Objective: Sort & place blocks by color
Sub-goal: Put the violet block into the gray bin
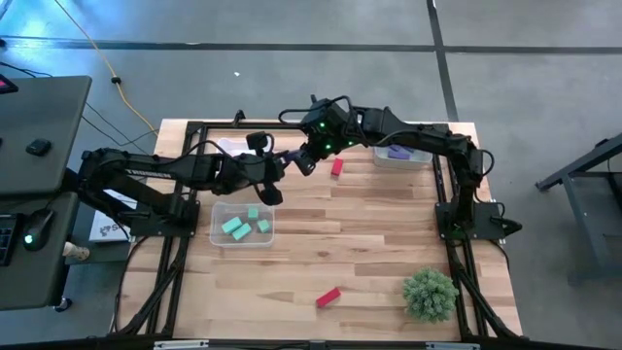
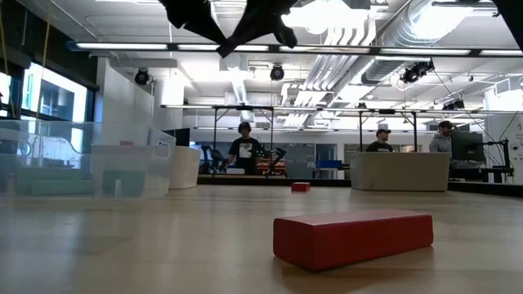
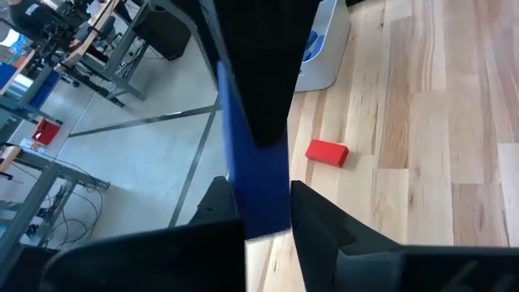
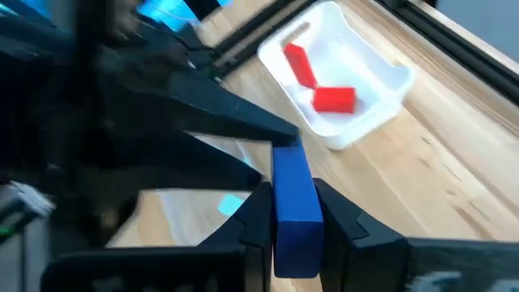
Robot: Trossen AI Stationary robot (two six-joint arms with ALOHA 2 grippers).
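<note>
A blue-purple bar (image 1: 289, 156) hangs in the air between my two grippers, above the table's far middle. My left gripper (image 1: 275, 167) comes from the left and is shut on it (image 3: 268, 207). My right gripper (image 1: 304, 157) comes from the right and is shut on it (image 4: 293, 219). Teal blocks (image 1: 243, 226) lie in a clear bin (image 1: 216, 236). Purple blocks (image 1: 398, 152) lie in a far-right bin (image 1: 420, 161). Two red blocks (image 4: 320, 85) lie in a white bin (image 4: 381, 97). A red block (image 1: 337, 167) and a red bar (image 1: 328, 297) lie flat on the table. My left gripper pinches one end of the bar (image 3: 266, 191) between its two fingers (image 3: 320, 223), which lie along the bar. The bar is lifted clear of the table. My right gripper's dark finger covers the bar's other stretch in this view. My right gripper pinches the other end of the bar (image 4: 293, 195) between its two fingers (image 4: 336, 215), also along the bar's length. The bar is lifted clear and points at my left gripper's fingers (image 4: 243, 122), which close on its far end.
A green spiky plant ball (image 1: 431, 295) stands near the table's near right corner. In the low view the red bar (image 2: 351, 237) lies close, clear bins (image 2: 122, 167) stand on the left, and people stand in the room behind. Bare wood lies in the table's middle.
</note>
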